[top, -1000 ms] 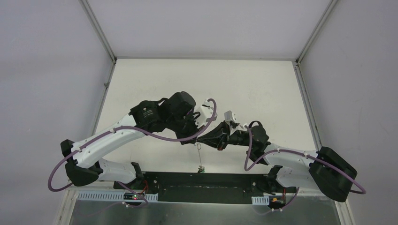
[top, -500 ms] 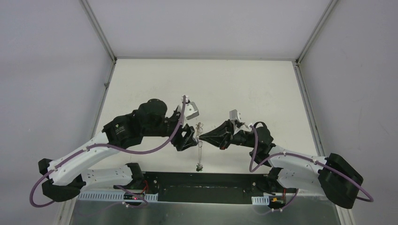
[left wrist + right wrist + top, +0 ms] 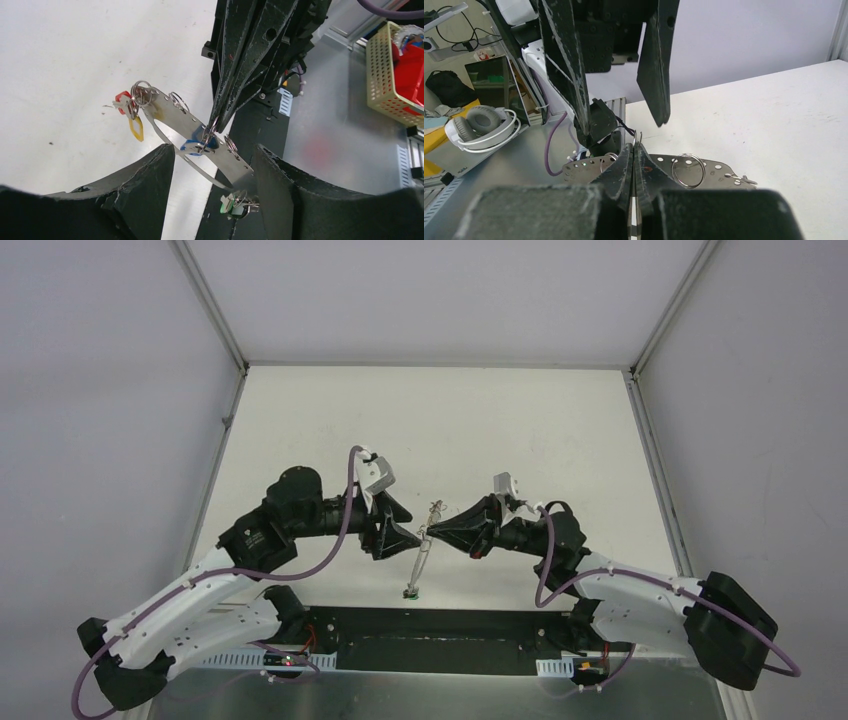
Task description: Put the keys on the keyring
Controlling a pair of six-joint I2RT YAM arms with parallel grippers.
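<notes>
Ok so starting closest in, from the left wrist cam: the left gripper (image 3: 214, 155) has its two fingers (image 3: 140, 195) spread well apart, and nothing is touching either pad. The keyring (image 3: 172, 112) hangs in the gap just past them. It's a flat silvery band with holes along it, tilted, up in the air above the table (image 3: 520, 420).

Keys are dangling off it by their tags. A red one (image 3: 121, 101) and a yellow tag (image 3: 136, 129) sit together at the upper left end. A blue one (image 3: 195, 146) is about mid-band and a green one (image 3: 231, 204) hangs at the low end.

Right behind that, the right gripper (image 3: 216, 125) comes in from the other side with its fingers pressed tight together, pinching the keyring right by the blue tag. Honestly I can't tell if it has the band's edge or one of the little split rings (image 3: 687, 171), the contact spot is tiny. The right wrist cam shows the same pinch, with the band running out to both sides of the closed tips and the left fingers standing open above it.

From overhead, the two grippers meet tip to tip over the near-middle of the table. The keyring shows edge-on as a thin line slanting toward the near edge.

Further off, there's a yellow basket (image 3: 385, 75) beyond the table, and headphones (image 3: 484, 125) on a bench.
</notes>
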